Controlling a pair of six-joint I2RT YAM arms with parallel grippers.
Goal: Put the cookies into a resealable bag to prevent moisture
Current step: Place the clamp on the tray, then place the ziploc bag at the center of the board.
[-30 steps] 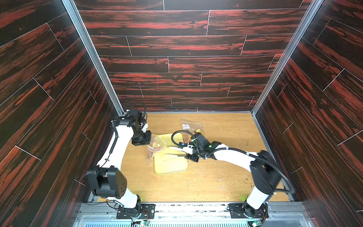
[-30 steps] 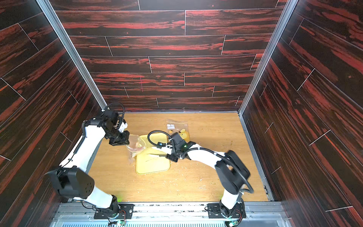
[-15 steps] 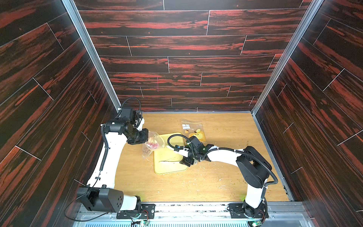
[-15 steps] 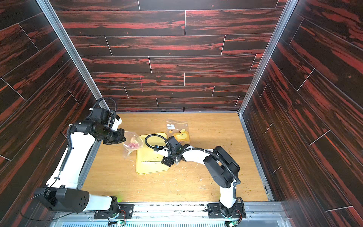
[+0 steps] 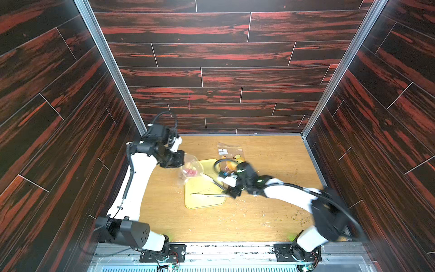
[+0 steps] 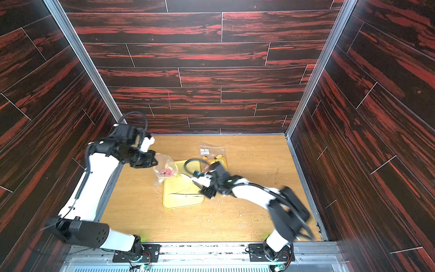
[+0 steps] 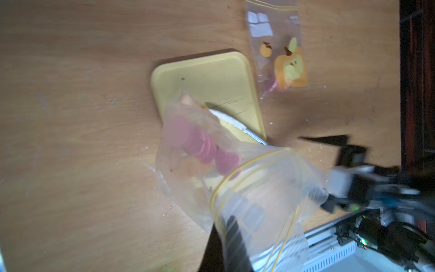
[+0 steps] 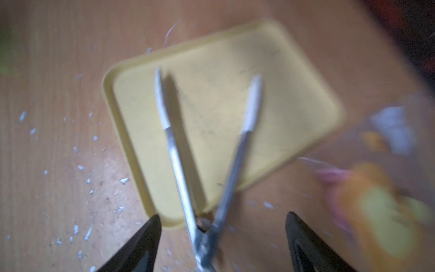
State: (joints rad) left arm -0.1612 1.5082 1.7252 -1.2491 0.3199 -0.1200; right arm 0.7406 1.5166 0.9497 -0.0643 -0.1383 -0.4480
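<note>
Left wrist view, and there they are: the pink cookies [image 7: 207,148] sit bunched inside the clear resealable bag [image 7: 247,188]. The left gripper [image 5: 181,160] has it pinched tight near the zip edge, the bag hanging above a corner of the yellow tray [image 7: 211,70]. Over to the right wrist view: the right gripper [image 8: 222,215] stands wide apart, gripping nothing. The white-tipped metal tongs [image 8: 178,169] splay over the tray, hinge end between its fingers, neither finger visibly touching. A fruit-printed bag [image 7: 280,47] lies flat beside the tray.
</note>
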